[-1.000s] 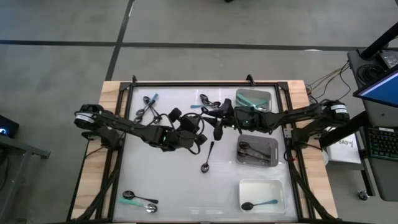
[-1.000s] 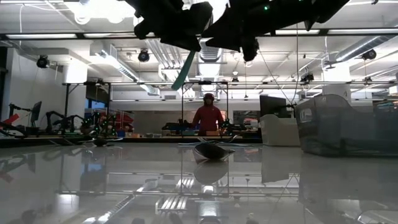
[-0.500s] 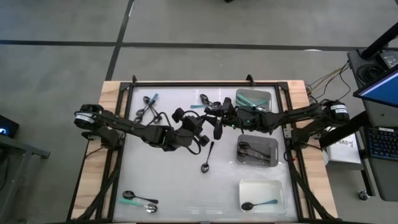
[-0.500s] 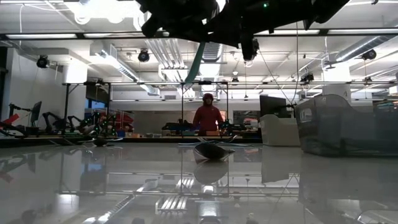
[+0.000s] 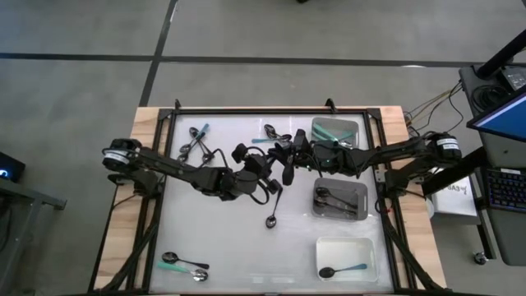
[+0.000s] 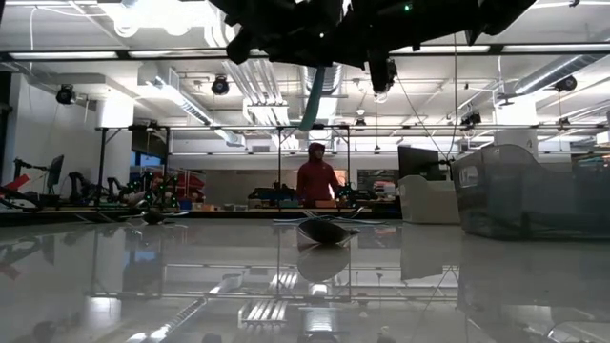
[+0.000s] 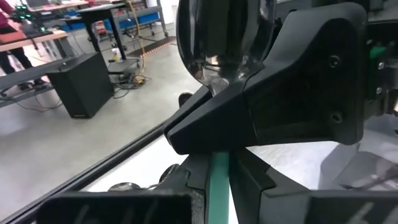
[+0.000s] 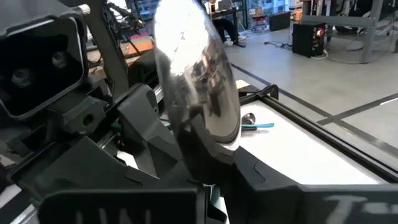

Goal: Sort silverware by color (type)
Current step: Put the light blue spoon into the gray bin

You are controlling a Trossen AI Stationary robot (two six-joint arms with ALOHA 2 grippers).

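Two arms met above mid-table (image 5: pixel 222 247). The left gripper (image 5: pixel 267 168) was clamped on the teal handle of a silver-bowled spoon (image 7: pixel 217 37), and the right gripper (image 5: pixel 283 164) had its fingers closed on the same spoon's neck, just by the bowl. In low view we saw the handle end hanging clear of the surface. On the right were a grey tray (image 5: pixel 316 205) w/ spoons and a white tray (image 5: pixel 322 247) w/ one. A loose black spoon (image 5: pixel 274 210) lay near centre.

2 grippers are meeting over the table's (image 5: pixel 222 238) middle — left gripper (image 5: pixel 265 167) left of right gripper (image 5: pixel 285 158); 1 spoon (image 5: pixel 274 210) is lying just below them, 3 trays (image 5: pixel 346 256) lining the right side.
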